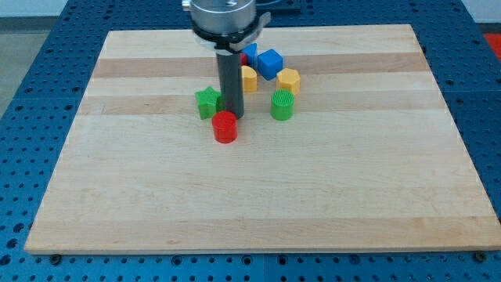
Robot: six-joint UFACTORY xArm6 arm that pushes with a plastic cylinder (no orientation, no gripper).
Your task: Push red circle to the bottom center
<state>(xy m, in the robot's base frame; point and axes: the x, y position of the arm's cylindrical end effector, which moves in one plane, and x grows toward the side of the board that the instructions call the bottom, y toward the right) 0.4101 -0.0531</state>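
The red circle is a short red cylinder standing on the wooden board, a little above the board's middle and left of centre. My tip is just above it and slightly to its right, touching or nearly touching its top edge. The dark rod rises from there and hides part of the block cluster behind it. The green star sits right beside the rod on its left.
A cluster stands near the view's top: a yellow block, a yellow hexagon, a green ribbed cylinder, a blue cube, another blue block and a red block mostly hidden behind the rod.
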